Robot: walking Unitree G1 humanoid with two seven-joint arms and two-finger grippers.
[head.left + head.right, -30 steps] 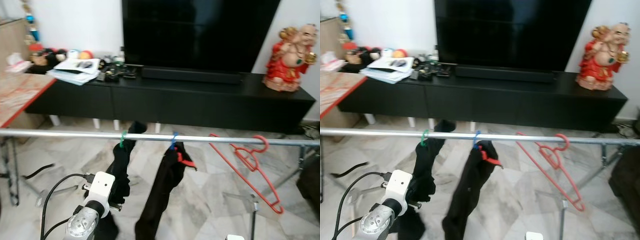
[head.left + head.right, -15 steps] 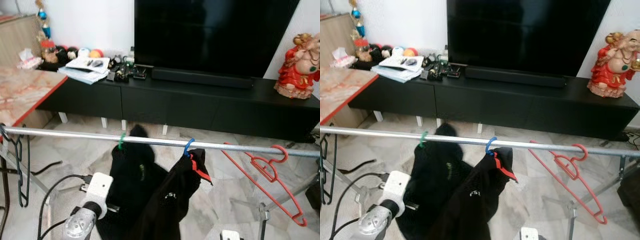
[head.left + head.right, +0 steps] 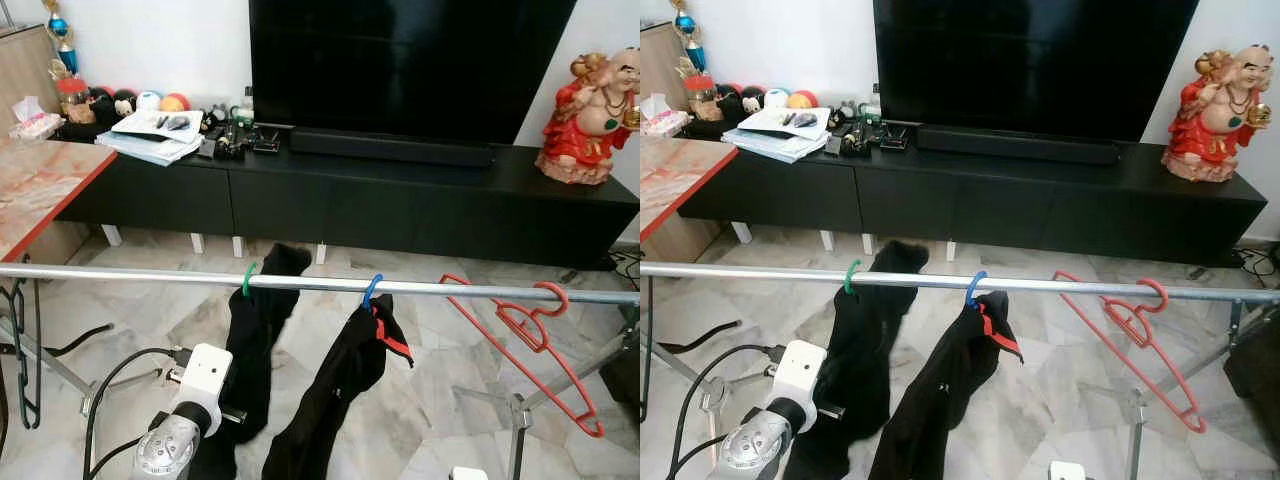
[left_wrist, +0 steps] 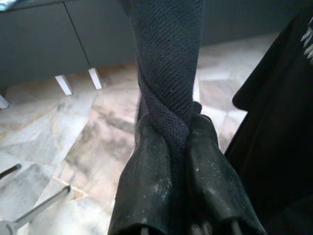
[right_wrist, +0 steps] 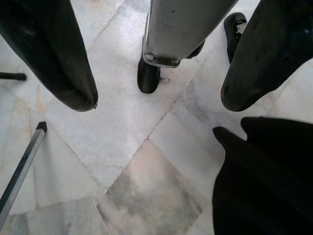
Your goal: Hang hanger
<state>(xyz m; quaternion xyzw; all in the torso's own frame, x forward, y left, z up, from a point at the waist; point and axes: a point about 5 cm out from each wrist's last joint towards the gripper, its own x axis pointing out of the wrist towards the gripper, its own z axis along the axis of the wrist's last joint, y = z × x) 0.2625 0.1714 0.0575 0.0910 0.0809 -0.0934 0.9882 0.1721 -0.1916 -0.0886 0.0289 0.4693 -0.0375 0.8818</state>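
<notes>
A silver rail [image 3: 130, 273] runs across in front of me. From a green hanger hook [image 3: 247, 279] on it hangs a black garment [image 3: 258, 340]. In the left wrist view my left gripper [image 4: 173, 134] is shut on a twisted fold of this black garment [image 4: 168, 73]. The left wrist [image 3: 190, 405] sits low, just left of the cloth. A blue hook [image 3: 371, 290] carries a second black garment with red trim [image 3: 345, 385]. An empty red hanger [image 3: 530, 330] hangs tilted at the rail's right end. My right gripper [image 5: 159, 103] is open above the marble floor.
A dark hanger [image 3: 20, 350] hangs at the rail's far left. Behind the rail stand a black TV cabinet [image 3: 400, 200], a red figurine [image 3: 590, 120] and a red-edged table [image 3: 40, 190]. The rack's legs [image 3: 515, 430] stand at the lower right. My own leg [image 5: 181, 34] is near the right gripper.
The camera has shifted. The two black garments, bunched and swung forward half a second ago, now hang straighter and narrower. My left wrist stays beside the green-hooked garment.
</notes>
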